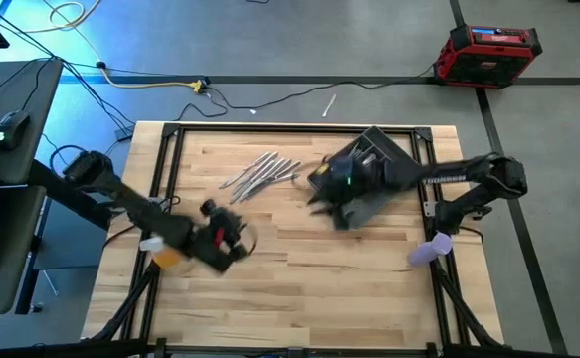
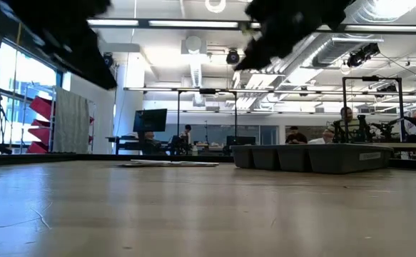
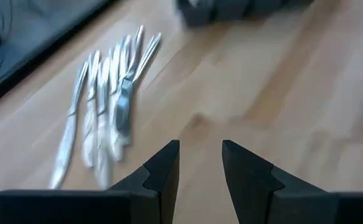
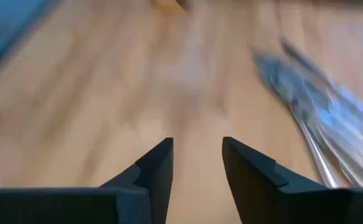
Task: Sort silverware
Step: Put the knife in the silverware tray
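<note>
The left gripper has its fingers parted by a narrow gap with nothing between them; it hangs over the desk left of its middle, about midway between front and back. The right gripper likewise shows a narrow, empty gap between its fingers, over the desk's middle, beside the near end of the grey tray. The silverware lies in a loose fanned bunch on the desk near the back edge, left of the tray.
</note>
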